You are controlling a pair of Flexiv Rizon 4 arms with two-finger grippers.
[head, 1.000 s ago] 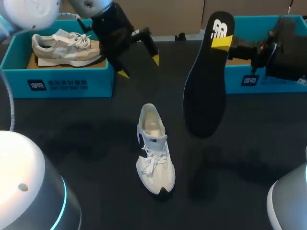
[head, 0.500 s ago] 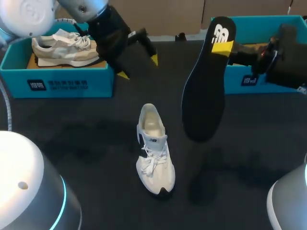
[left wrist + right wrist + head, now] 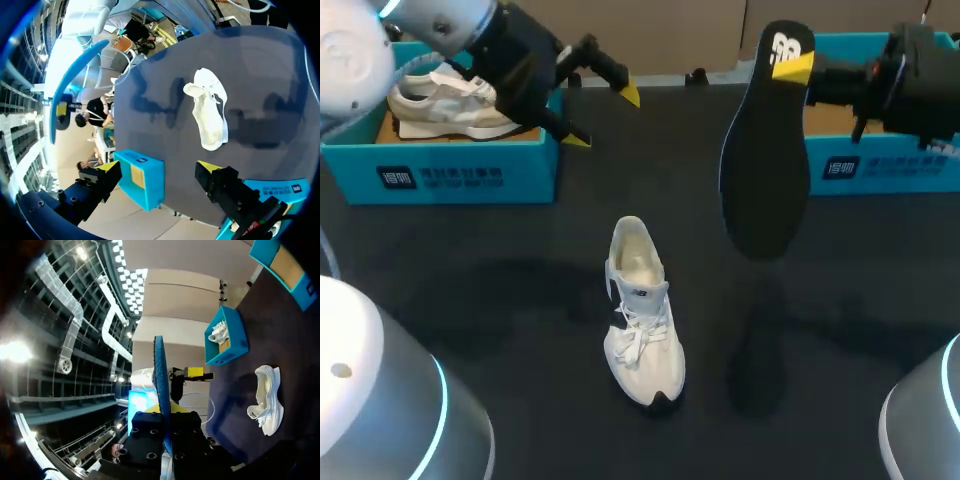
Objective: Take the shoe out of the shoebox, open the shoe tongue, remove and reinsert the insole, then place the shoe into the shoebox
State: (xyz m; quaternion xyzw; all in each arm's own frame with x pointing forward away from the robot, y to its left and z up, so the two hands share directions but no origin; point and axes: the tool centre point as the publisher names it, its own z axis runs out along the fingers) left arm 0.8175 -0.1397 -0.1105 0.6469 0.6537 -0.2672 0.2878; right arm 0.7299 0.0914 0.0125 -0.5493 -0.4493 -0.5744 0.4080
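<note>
**Item 1 – white lace-up sneaker** (image 3: 642, 315). Task shoe; ref. point for all entries below. Stands upright mid-way across the dark table (image 3: 470, 300), toe twd near edge, heel twd far edge. Tongue drawn fwd over laces, mouth wide open, pale interior showing. Nothing touches it.

**Item 2 – black foam insole** (image 3: 765, 160). Out of the sneaker and in the air, to the right & far side of it, well apart. Hangs near-vertical, heel end w/ white logo up, toe end down. Right wrist view: seen edge-on (image 3: 159, 372), rising from btwn the fingers.

**Item 3 – right gripper** (image 3: 792, 68). Clamped on the insole's heel end, yellow tip flat against its face. Arm comes in from the right, far-right of the sneaker.

**Item 4 – left gripper** (image 3: 601, 117). Fingers spread wide, nothing btwn them. In the air far-left of the sneaker, well apart from it. Left wrist view: sneaker (image 3: 210, 115) lies ahead of the tips.

**Item 5 – right teal cardboard shoebox** (image 3: 885, 170). Far-right of the sneaker, at table's far side, partly hidden by the right arm. Contents can't be told in head view.

**Item 6 – left teal cardboard shoebox** (image 3: 470, 178). Far-left of the sneaker, just beside the left gripper. Holds a beige-and-grey sneaker (image 3: 450, 100), lengthwise on a brown liner.
</note>
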